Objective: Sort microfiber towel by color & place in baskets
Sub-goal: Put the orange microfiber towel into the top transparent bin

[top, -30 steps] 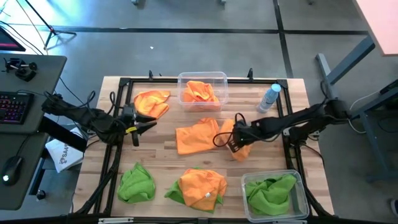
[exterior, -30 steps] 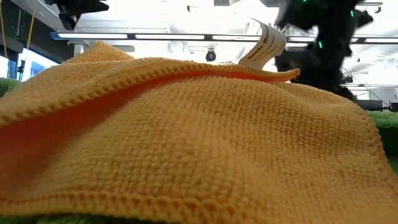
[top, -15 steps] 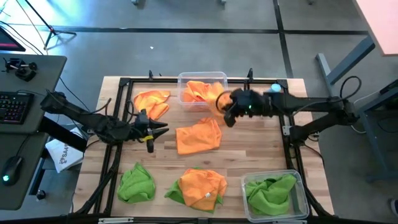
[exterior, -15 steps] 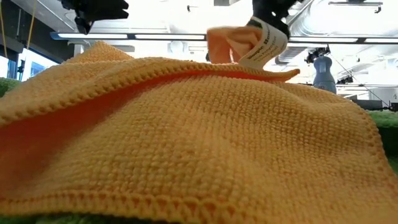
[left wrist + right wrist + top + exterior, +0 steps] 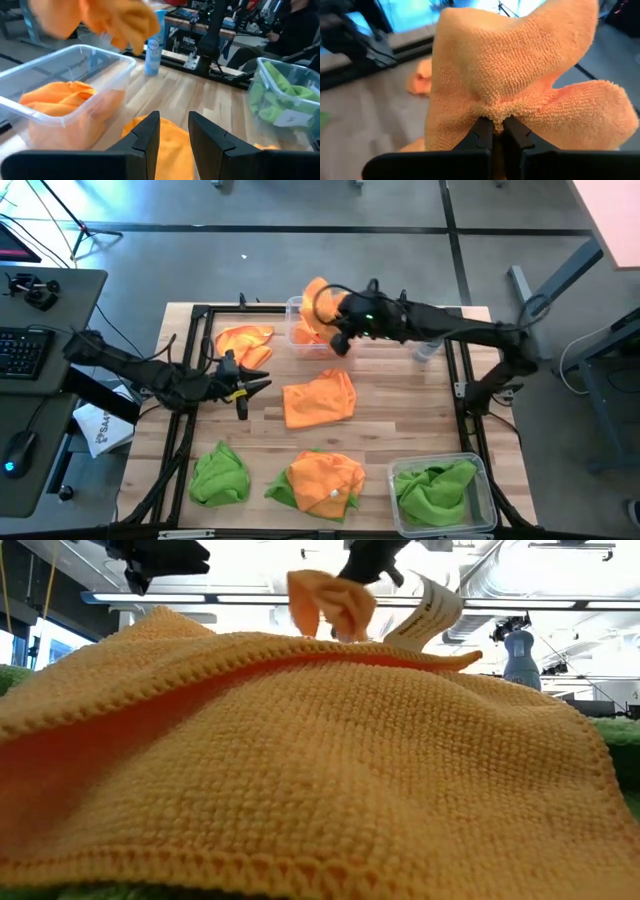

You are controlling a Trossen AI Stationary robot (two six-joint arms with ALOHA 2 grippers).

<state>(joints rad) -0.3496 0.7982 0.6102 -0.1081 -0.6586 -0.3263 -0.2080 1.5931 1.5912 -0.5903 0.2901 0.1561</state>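
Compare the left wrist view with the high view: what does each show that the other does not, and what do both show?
Only the left wrist view shows people seated beyond the table. Only the high view shows both green towels lying loose on the table, the keyboard and the floor around. Both show the right gripper's held orange towel above the basket with orange towels, the basket with green towels, the blue-capped bottle and the open left gripper.

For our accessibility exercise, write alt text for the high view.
The right gripper holds an orange towel over the clear basket of orange towels. The left gripper waits open beside a loose orange towel; another basket holds green.
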